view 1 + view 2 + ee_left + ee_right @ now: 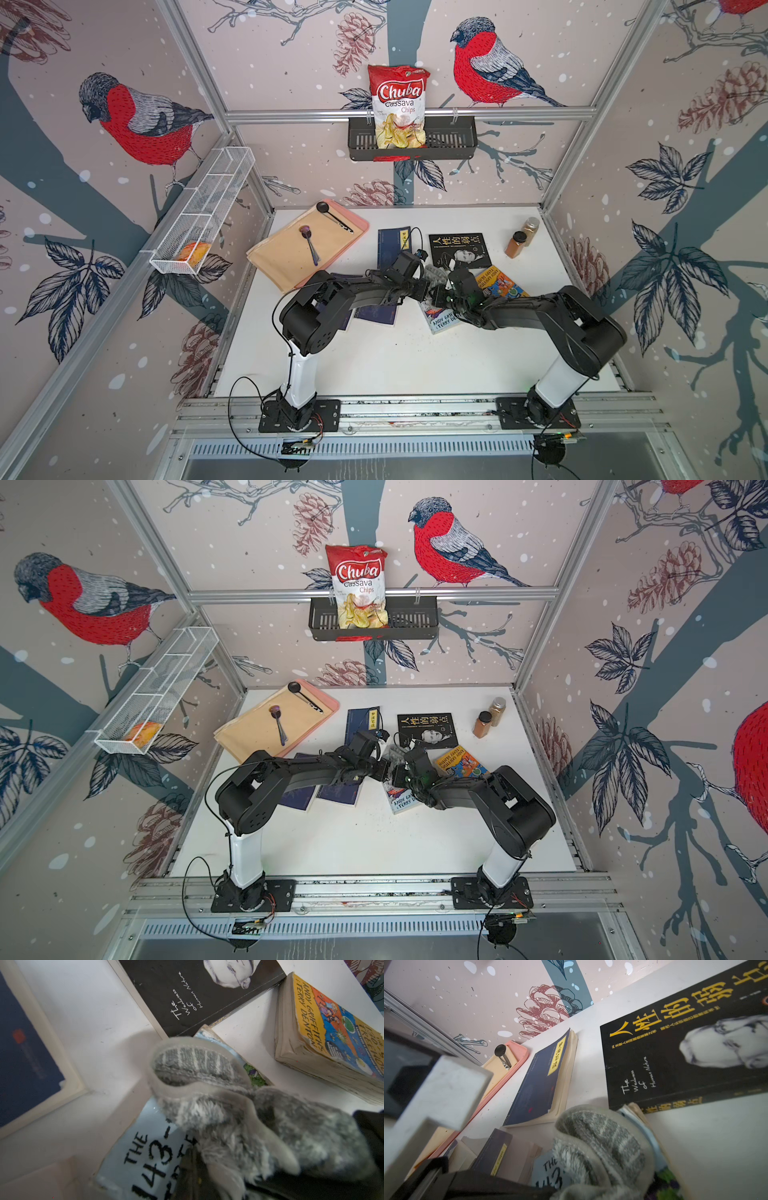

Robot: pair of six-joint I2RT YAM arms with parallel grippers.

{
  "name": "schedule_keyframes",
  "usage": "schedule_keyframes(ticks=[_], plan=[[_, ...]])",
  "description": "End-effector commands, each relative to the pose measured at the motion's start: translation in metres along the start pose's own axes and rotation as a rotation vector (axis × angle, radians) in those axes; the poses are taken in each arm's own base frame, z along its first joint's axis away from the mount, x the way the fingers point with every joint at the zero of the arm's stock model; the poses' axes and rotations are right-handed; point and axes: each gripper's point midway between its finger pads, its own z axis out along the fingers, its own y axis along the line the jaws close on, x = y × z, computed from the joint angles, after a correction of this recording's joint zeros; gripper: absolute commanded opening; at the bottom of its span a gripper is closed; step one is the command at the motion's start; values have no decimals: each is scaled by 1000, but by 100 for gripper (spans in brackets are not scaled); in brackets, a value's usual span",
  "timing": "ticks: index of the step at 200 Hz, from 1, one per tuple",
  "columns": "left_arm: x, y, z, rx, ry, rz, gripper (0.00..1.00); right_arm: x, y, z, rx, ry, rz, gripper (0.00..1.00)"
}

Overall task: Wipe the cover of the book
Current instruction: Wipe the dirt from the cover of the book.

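Bunching a fluffy grey cloth (pixel 207 1105), the left pincer (pixel 224 1176) is clamped tight on it in the left wrist view, and the cloth's striped loop hangs over the cover of the light-blue book (pixel 143 1157). That book lies near the middle of the white desk (pixel 395 361), its far corner meeting the black book (pixel 459 249). In both top views the two arms cover most of it, leaving only the authors' names at its near end. The hand-drawn "THE 143-" on its cover shows only in the wrist views. The right pincer (pixel 442 293) sits just beside the cloth in a top view, but its jaws are most likely on part of the cloth, though I cannot tell how far apart they are. The left wrist view alone shows the worn page edges of the yellow paperback (pixel 332 1028). The right wrist view and both top views bring in the navy book (pixel 544 1084) beside the pink tray (pixel 517 1059). The chips bag (pixel 398 104) high on the back wall shows only from above.
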Motion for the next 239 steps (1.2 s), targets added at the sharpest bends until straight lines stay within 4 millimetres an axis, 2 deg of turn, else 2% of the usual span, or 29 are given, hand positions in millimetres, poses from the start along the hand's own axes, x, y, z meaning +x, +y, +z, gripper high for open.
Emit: schedule_keyframes(ticks=[1, 48, 65, 94, 143, 163, 196, 216, 239], plan=[[78, 28, -7, -115, 291, -64, 0, 64, -40, -9, 162, 221, -30, 13], [72, 29, -2, -109, 287, -60, 0, 133, -47, -53, 189, 319, -22, 14], [71, 31, -1, -106, 285, -63, 0, 143, -50, -64, 196, 323, -5, 14], [72, 32, -1, -101, 282, -66, 0, 135, -51, -61, 194, 305, -11, 15], [69, 28, -3, -80, 268, -75, 0, 84, -44, -9, 150, 242, -1, 13], [66, 27, -4, -73, 260, -77, 0, 76, -40, 2, 149, 242, -11, 13], [58, 25, -7, -76, 241, -63, 0, 87, -38, -6, 141, 262, -31, 17], [48, 23, -10, -72, 219, -52, 2, 86, -36, -15, 120, 247, -38, 27], [34, 19, -14, -68, 195, -39, 6, 72, -27, -26, 99, 216, -60, 41]])
